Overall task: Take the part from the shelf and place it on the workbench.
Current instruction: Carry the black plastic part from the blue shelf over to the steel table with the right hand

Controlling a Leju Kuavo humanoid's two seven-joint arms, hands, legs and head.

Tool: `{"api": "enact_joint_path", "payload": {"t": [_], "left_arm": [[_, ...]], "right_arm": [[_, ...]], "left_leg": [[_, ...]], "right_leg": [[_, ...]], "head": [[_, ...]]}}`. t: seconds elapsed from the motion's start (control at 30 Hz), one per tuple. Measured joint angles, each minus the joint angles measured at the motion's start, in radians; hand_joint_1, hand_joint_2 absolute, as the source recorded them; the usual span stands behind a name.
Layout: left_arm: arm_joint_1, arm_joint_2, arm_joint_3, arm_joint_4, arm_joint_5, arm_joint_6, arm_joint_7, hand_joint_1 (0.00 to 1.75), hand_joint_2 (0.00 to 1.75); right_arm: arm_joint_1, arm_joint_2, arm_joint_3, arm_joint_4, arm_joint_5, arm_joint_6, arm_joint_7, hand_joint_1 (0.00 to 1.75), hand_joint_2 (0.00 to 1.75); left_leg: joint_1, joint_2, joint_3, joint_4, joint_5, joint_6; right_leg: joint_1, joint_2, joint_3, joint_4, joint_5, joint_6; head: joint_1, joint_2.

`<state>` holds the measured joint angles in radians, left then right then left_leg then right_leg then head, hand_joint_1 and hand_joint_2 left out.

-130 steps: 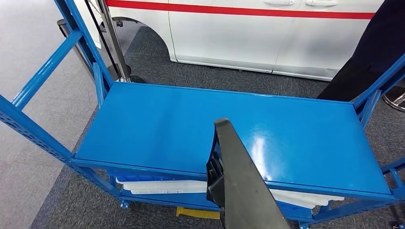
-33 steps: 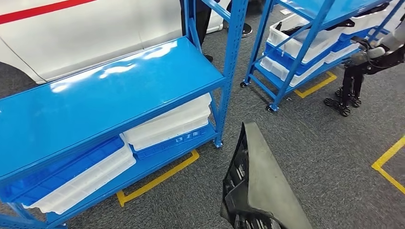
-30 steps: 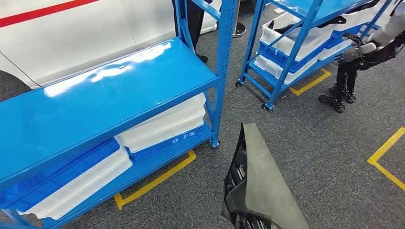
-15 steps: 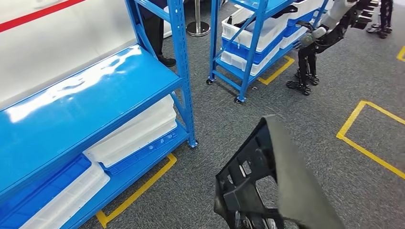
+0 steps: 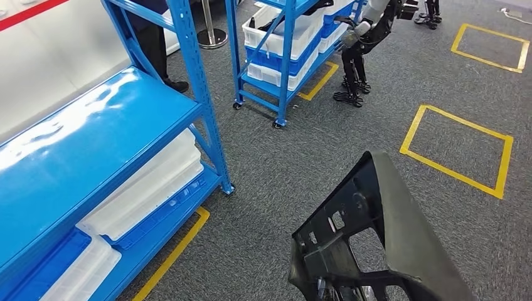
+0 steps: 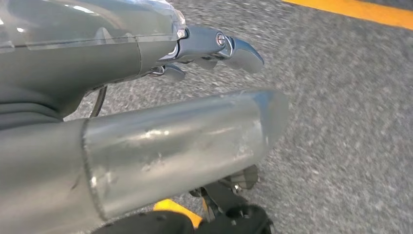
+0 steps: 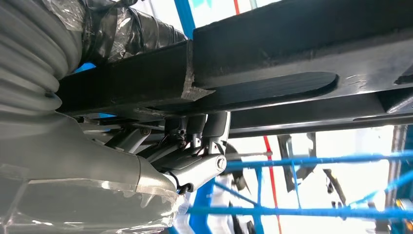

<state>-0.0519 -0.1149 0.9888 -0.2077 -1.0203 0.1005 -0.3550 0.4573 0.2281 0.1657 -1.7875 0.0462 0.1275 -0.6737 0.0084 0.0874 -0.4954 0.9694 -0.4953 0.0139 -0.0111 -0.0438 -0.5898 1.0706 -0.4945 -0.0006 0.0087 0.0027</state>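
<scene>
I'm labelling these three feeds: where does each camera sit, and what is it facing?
Head view: high on the body, looking down at grey carpet, the blue shelf and the black part.
Left wrist view: behind the left hand, facing carpet; grey thumb and fingers show, holding nothing.
Right wrist view: behind the right hand, which grips the part.
Head and right wrist views share the part.

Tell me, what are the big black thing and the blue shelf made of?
The black part looks like moulded plastic: matte, with ribs and cut-out holes behind. The blue shelf looks like painted metal: glossy, mirroring the lights, posts punched with holes. Both are guesses from looks.
</scene>
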Motion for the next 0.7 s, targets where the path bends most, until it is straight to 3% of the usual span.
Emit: {"api": "enact_joint_path", "payload": {"t": [0.07, 0.13, 0.17, 0.23, 0.3, 0.33, 0.37, 0.4, 0.43, 0.5, 0.57, 0.63, 0.67, 0.7], "left_arm": [[-0.003, -0.001, 0.002, 0.000, -0.003, 0.001, -0.006, 0.00, 0.00], [-0.007, -0.001, 0.004, 0.000, -0.008, 0.001, -0.011, 0.00, 0.00], [-0.010, -0.001, 0.005, -0.001, -0.009, 0.001, -0.011, 0.00, 0.00], [-0.011, -0.001, 0.007, -0.001, -0.013, -0.002, -0.012, 0.00, 0.00], [-0.008, 0.000, 0.011, -0.001, -0.015, -0.012, -0.012, 0.00, 0.00], [-0.006, 0.000, 0.013, -0.001, -0.015, -0.019, -0.011, 0.00, 0.00], [-0.005, 0.001, 0.014, -0.001, -0.014, -0.026, -0.011, 0.00, 0.00], [-0.004, 0.001, 0.016, -0.001, -0.013, -0.031, -0.011, 0.00, 0.00], [-0.004, 0.001, 0.017, -0.001, -0.012, -0.034, -0.010, 0.00, 0.00], [-0.006, 0.004, 0.021, -0.001, -0.010, -0.035, -0.009, 0.00, 0.00], [-0.006, 0.006, 0.026, -0.001, -0.009, -0.036, -0.006, 0.00, 0.00], [-0.006, 0.007, 0.030, -0.002, -0.009, -0.036, -0.004, 0.00, 0.00], [-0.007, 0.007, 0.031, -0.002, -0.009, -0.035, -0.003, 0.00, 0.00], [-0.007, 0.007, 0.032, -0.002, -0.010, -0.035, -0.003, 0.00, 0.00]], "right_arm": [[0.000, 0.005, -0.005, -0.006, 0.005, -0.001, 0.000, 1.75, 1.75], [0.001, 0.008, -0.009, -0.015, 0.009, -0.003, 0.000, 1.75, 1.75], [0.001, 0.010, -0.010, -0.020, 0.010, -0.004, 0.000, 1.75, 1.75], [0.001, 0.013, -0.011, -0.029, 0.011, -0.005, 0.000, 1.75, 1.75], [-0.001, 0.014, -0.009, -0.033, 0.010, -0.003, 0.000, 1.75, 1.75], [-0.001, 0.015, -0.009, -0.034, 0.010, -0.002, 0.000, 1.75, 1.75], [-0.001, 0.015, -0.009, -0.034, 0.010, -0.002, 0.000, 1.75, 1.75], [-0.001, 0.015, -0.008, -0.034, 0.010, -0.001, 0.000, 1.75, 1.75], [-0.001, 0.015, -0.008, -0.034, 0.010, -0.002, 0.000, 1.75, 1.75], [-0.001, 0.015, -0.005, -0.034, 0.010, -0.003, 0.000, 1.75, 1.75], [-0.002, 0.015, -0.002, -0.034, 0.010, -0.005, 0.000, 1.75, 1.75], [0.000, 0.015, 0.001, -0.036, 0.010, -0.008, 0.000, 1.75, 1.75], [0.002, 0.015, 0.001, -0.036, 0.010, -0.012, 0.000, 1.75, 1.75], [0.002, 0.015, 0.001, -0.037, 0.010, -0.016, 0.000, 1.75, 1.75]], "left_leg": [[-0.004, 0.014, 0.004, 0.003, -0.007, -0.012], [-0.003, 0.027, 0.010, 0.004, -0.012, -0.022], [-0.001, 0.020, 0.010, 0.010, -0.020, -0.027], [0.004, -0.024, -0.015, 0.075, -0.066, -0.034], [0.005, -0.068, -0.077, 0.212, -0.134, -0.037], [0.005, -0.076, -0.108, 0.272, -0.154, -0.038], [0.005, -0.079, -0.125, 0.302, -0.153, -0.037], [0.005, -0.081, -0.126, 0.292, -0.131, -0.035], [0.005, -0.088, -0.108, 0.242, -0.092, -0.031], [0.005, -0.138, -0.058, 0.109, -0.022, -0.021], [0.004, -0.182, -0.031, 0.038, -0.003, -0.015], [0.002, -0.172, -0.026, 0.026, -0.004, -0.010], [0.004, -0.158, -0.023, 0.019, 0.000, -0.006], [0.006, -0.144, -0.018, 0.011, 0.004, 0.001]], "right_leg": [[0.007, -0.014, 0.028, -0.052, 0.006, -0.010], [0.008, 0.006, 0.027, -0.053, 0.008, -0.021], [0.007, 0.015, 0.027, -0.055, 0.009, -0.027], [0.002, 0.033, 0.028, -0.060, 0.014, -0.039], [0.004, 0.053, 0.026, -0.060, 0.015, -0.045], [0.006, 0.066, 0.026, -0.059, 0.015, -0.046], [0.008, 0.080, 0.026, -0.057, 0.014, -0.048], [0.010, 0.095, 0.027, -0.054, 0.013, -0.048], [0.011, 0.110, 0.028, -0.051, 0.011, -0.048], [0.011, 0.136, 0.026, -0.044, 0.008, -0.044], [0.006, 0.160, 0.016, -0.040, 0.010, -0.034], [0.001, 0.186, 0.005, -0.042, 0.017, -0.019], [0.001, 0.181, 0.002, -0.039, 0.016, -0.014], [0.003, 0.159, -0.005, -0.024, 0.006, -0.009]], "head": [[0.000, 0.000], [0.000, 0.000], [0.000, 0.000], [-0.001, 0.000], [-0.001, 0.000], [-0.001, 0.000], [-0.001, 0.000], [-0.001, 0.000], [-0.001, 0.000], [0.000, 0.000], [-0.001, 0.000], [-0.001, 0.000], [-0.001, 0.000], [0.000, 0.000]]}}
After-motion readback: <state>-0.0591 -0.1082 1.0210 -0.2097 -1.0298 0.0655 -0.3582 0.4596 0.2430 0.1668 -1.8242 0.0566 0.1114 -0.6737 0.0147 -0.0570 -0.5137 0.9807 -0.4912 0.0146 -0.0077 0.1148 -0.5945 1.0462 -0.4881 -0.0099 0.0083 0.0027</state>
